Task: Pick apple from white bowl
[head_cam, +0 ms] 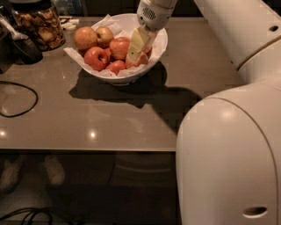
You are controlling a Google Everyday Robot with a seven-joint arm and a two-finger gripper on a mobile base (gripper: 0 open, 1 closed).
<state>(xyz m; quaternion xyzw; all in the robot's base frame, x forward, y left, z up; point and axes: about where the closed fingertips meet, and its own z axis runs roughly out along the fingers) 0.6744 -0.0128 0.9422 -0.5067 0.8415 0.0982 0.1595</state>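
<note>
The robot's cream-coloured gripper [134, 56] is angling steeply down into the deep, glossy white bowl [161, 40], meeting a heaped red apple [142, 59] from above; whether it is gripping cannot be told.

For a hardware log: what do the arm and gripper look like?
The arm is bulky, rounded, glossy white shells with a thin tan seam line. The gripper, at the apples in the white bowl, is pale cream and tapering, under a white wrist with a dotted grille.
</note>
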